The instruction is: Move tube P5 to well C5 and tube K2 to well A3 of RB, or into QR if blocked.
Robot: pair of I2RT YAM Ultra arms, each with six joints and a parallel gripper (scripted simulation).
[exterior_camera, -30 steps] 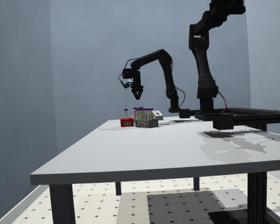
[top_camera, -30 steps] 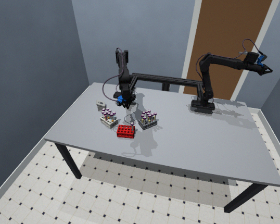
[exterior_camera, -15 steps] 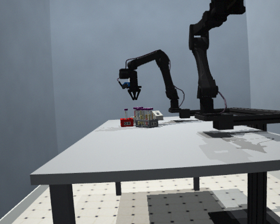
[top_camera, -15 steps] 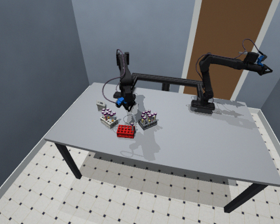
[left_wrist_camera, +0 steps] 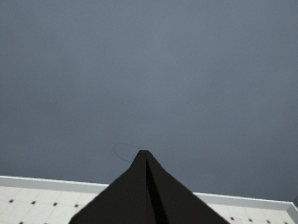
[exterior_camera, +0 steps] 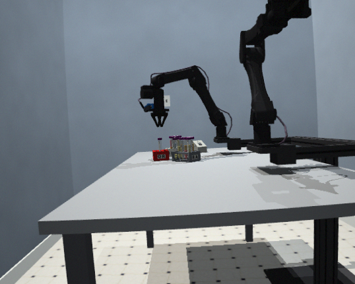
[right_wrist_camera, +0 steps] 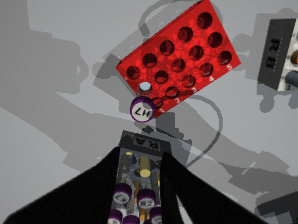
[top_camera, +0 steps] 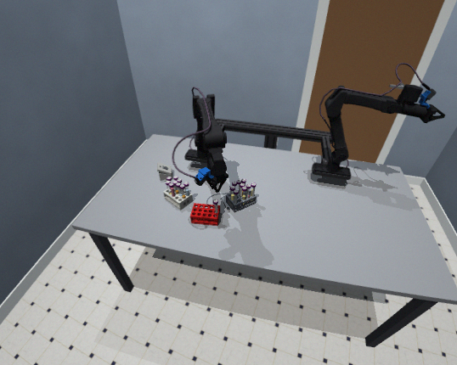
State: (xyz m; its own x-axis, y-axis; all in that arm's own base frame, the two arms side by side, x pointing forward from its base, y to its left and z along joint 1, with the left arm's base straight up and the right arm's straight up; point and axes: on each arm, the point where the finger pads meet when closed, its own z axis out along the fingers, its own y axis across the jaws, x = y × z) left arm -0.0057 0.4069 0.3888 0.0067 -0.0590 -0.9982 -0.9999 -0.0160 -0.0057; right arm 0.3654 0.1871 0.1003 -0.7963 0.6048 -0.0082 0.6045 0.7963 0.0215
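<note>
My right gripper (top_camera: 217,190) (exterior_camera: 160,126) (right_wrist_camera: 140,157) is partly open and empty, pointing down high above the racks. Grey rack RA (top_camera: 240,205) (exterior_camera: 195,156) (right_wrist_camera: 145,142) holds several purple-capped tubes; its near end shows between the fingers in the right wrist view. P5 and K2 cannot be told apart from the other tubes. White rack RB (top_camera: 177,203) (right_wrist_camera: 273,56) holds several tubes and is cut off in the right wrist view. Red rack QR (top_camera: 205,221) (exterior_camera: 157,155) has tube H7 (top_camera: 216,202) (right_wrist_camera: 142,109) upright at its column 1 end. My left gripper (top_camera: 442,115) (left_wrist_camera: 143,158) is shut and empty, far from the racks.
The pale DONE box (top_camera: 164,171) (exterior_camera: 200,145) sits behind RB, near the right arm's base; its lamp state cannot be told. QR stands between the front ends of RA and RB. The left arm is raised beyond the table's far side.
</note>
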